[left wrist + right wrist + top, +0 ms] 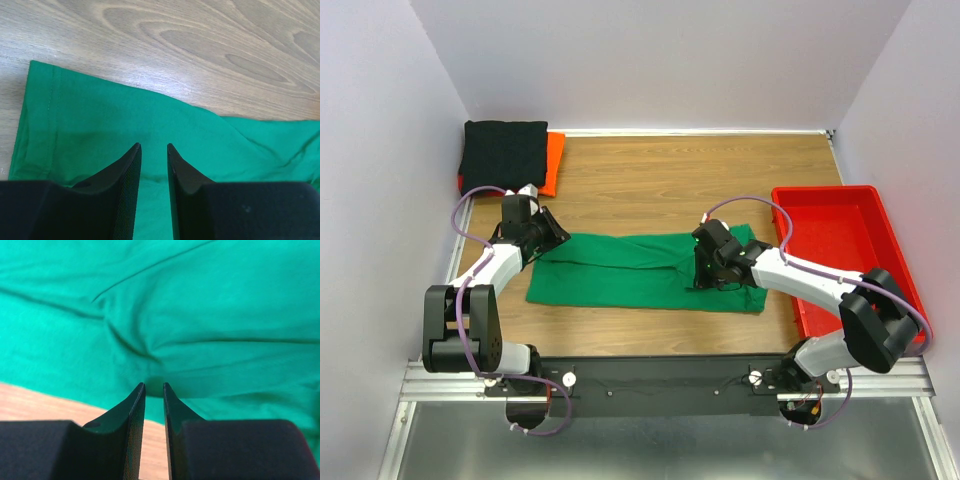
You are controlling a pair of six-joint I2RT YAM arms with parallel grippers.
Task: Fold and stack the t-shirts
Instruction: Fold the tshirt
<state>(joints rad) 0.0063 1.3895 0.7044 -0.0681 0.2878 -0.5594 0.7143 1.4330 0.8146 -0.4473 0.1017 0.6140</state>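
Evidently limp and light, the green t-shirt (pixel 620 270) puckered, pinched by the right gripper (pixel 154 384); whether the left gripper (pixel 154 145) held cloth was unclear; its hems looked easiest to grab.

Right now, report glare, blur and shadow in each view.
Top external view: even light, sharp, only soft shadows on the wooden table. Left wrist view: bright sheen on the wood, green t-shirt crisp, fingers dark. Right wrist view: cloth slightly soft, folds shadowed.
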